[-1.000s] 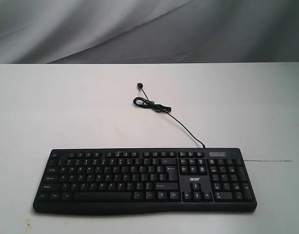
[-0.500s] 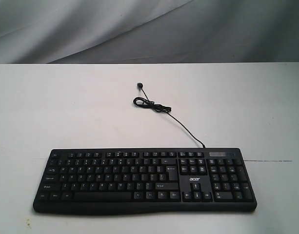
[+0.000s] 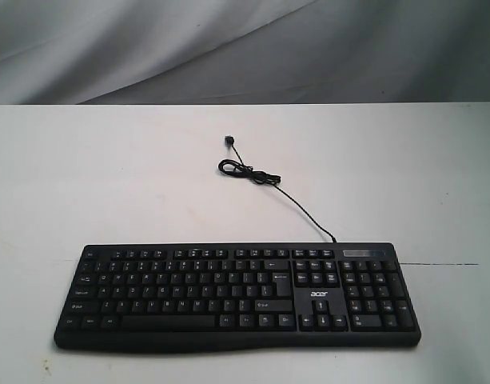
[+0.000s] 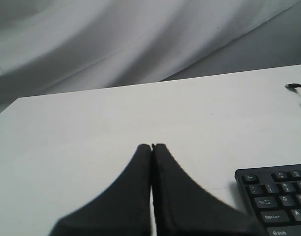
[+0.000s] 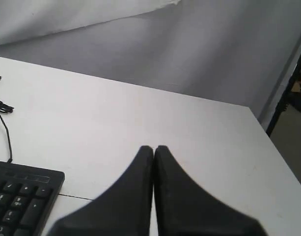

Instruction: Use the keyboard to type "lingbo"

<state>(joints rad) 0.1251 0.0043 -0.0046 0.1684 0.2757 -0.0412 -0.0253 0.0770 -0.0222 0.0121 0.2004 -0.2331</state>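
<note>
As it lies, the keyboard (image 3: 237, 296) reads "acer".

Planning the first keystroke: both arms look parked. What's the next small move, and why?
Probably swing the right gripper, tips shut, in over the keyboard toward the home row right of the letter block's middle, where L should sit. Both it and the left gripper hover over the table beyond the keyboard's ends, touching no key.

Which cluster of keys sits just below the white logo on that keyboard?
The arrow keys on the keyboard: four keys in an upside-down T under the logo, between the letter block and number pad.
</note>
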